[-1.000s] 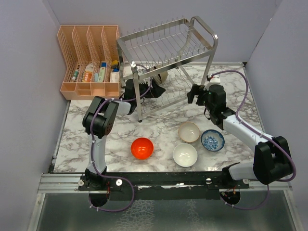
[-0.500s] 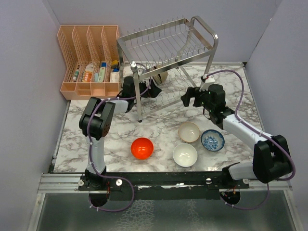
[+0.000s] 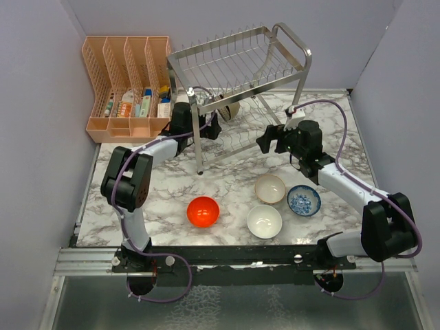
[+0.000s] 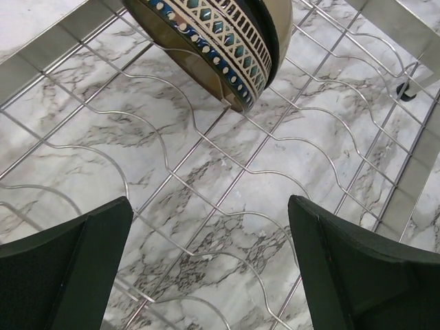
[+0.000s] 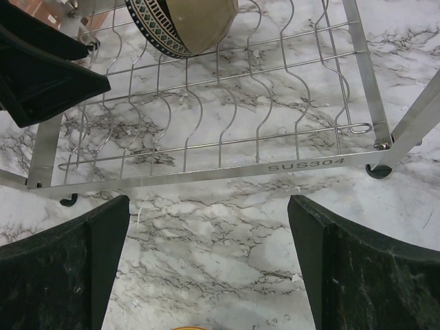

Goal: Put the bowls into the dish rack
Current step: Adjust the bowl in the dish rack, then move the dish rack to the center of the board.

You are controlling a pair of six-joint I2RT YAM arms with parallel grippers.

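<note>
The steel dish rack (image 3: 198, 148) stands at the back of the table. A tan bowl (image 3: 231, 110) with a patterned rim (image 4: 227, 34) leans on edge in its lower tier (image 5: 206, 172). My left gripper (image 3: 213, 125) reaches inside that tier just short of the bowl, open and empty (image 4: 210, 254). My right gripper (image 3: 269, 139) hovers open and empty at the rack's right front (image 5: 206, 261). On the marble in front lie the red-orange bowl (image 3: 203, 211), beige bowl (image 3: 270, 188), white bowl (image 3: 265, 221) and blue-patterned bowl (image 3: 304, 200).
A peach plastic organiser (image 3: 127, 86) with small items fills the back left corner. Grey walls close in on both sides. The left arm's black gripper body (image 5: 41, 69) shows beside the bowl in the right wrist view.
The right gripper has swung left toward the rack's front and opened a little wider. The left arm has drawn back, its elbow dropping left; the tan bowl stays in the rack.
</note>
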